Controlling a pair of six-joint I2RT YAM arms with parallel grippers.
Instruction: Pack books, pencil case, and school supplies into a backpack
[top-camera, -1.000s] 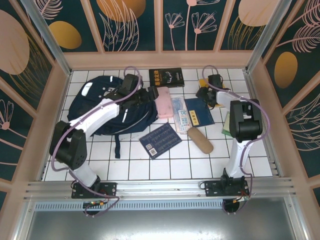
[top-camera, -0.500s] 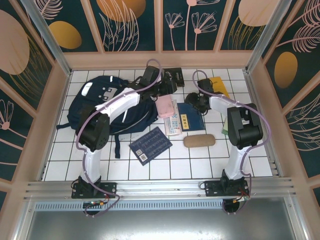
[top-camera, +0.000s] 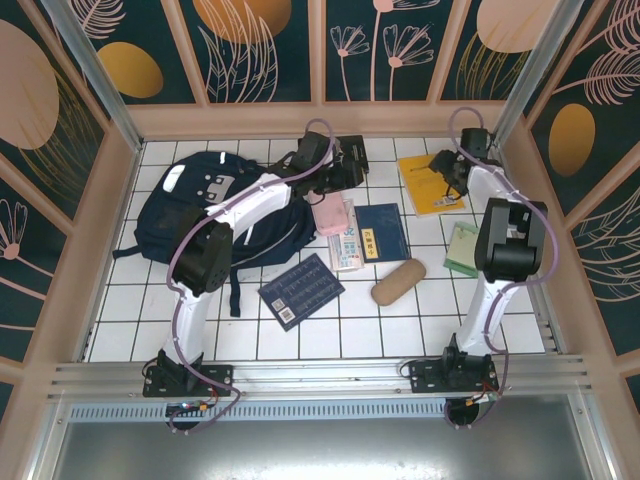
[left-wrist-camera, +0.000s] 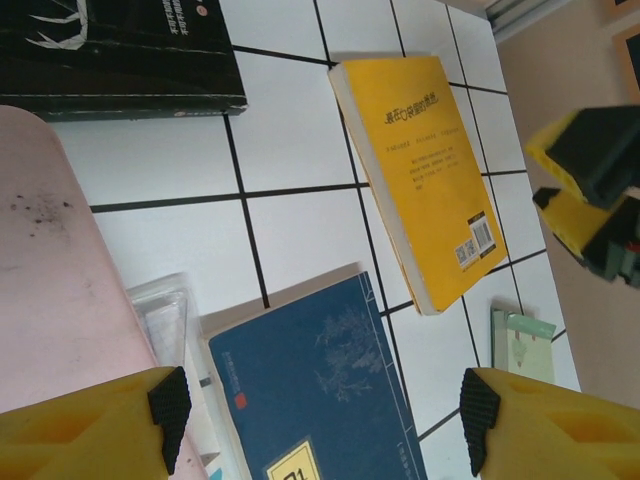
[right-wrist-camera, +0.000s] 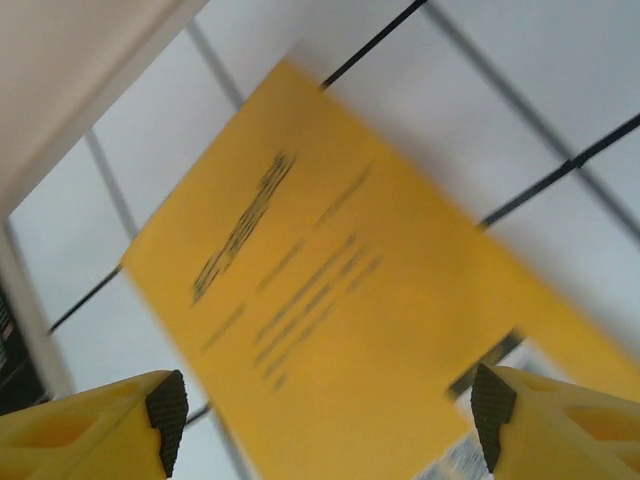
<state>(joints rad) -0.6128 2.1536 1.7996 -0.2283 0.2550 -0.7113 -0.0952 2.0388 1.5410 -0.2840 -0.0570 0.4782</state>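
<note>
Yellow book (right-wrist-camera: 330, 300) flat on tiles (right-wrist-camera: 560, 60), right claw (right-wrist-camera: 327, 415) gaping above it

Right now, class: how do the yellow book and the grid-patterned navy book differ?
The yellow book is bright; the grid-patterned navy book is dark with a white label. The yellow book lies far right, the navy one near centre. Both lie flat on the table.

Even overhead light is keeping the white-tiled bench (top-camera: 400, 330) bright with just soft shadows, the left wrist view is looking crisp, but the right wrist one is smearing the yellow book (right-wrist-camera: 330, 300) into blur.
</note>
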